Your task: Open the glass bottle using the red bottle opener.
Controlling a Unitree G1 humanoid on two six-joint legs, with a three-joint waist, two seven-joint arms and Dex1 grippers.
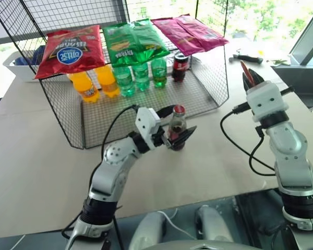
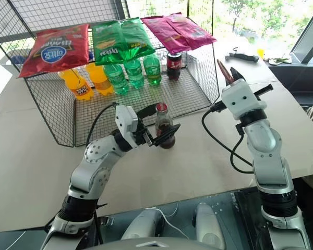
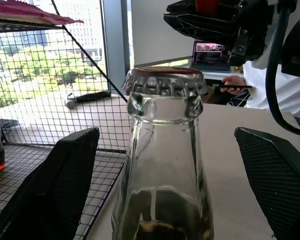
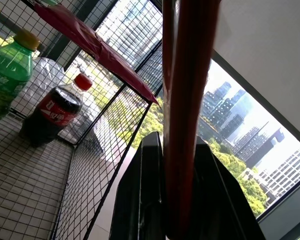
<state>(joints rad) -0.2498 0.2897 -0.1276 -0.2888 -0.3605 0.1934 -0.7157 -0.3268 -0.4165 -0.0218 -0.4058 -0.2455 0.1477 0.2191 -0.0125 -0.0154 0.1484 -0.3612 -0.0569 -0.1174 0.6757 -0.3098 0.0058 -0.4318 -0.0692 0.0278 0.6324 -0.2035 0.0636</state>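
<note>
The glass bottle (image 1: pixel 178 126) stood upright on the tan table (image 1: pixel 41 135), just outside the front edge of the wire rack (image 1: pixel 146 101), with its red crown cap still on. The left gripper (image 1: pixel 175 133) sat around its lower body with both black fingers (image 3: pixel 55 180) spread wide, a clear gap showing on each side of the neck, so nothing was pinching it. Off to that gripper's right and higher up, the right gripper (image 1: pixel 250 78) was clamped on the red bottle opener (image 1: pixel 245 69), whose slim handle stuck up past the fingertips.

The bottle looked rigid, smooth and breakable, fairly heavy for its size with dark drink inside, and likely slippery on bare glass. The wider lower body seemed the safest place to grip, leaving neck and cap free for the opener. The opener looked stiff and light, held near one end.

Beyond the left gripper, the rack held orange and green plastic bottles (image 1: pixel 141 75) and a dark cola bottle (image 1: pixel 181 66). Snack bags lay on top: a red bag (image 1: pixel 70 51) with a blue round logo, a green bag (image 1: pixel 133 41) and magenta bags (image 1: pixel 190 32). None of the lettering could be read.
</note>
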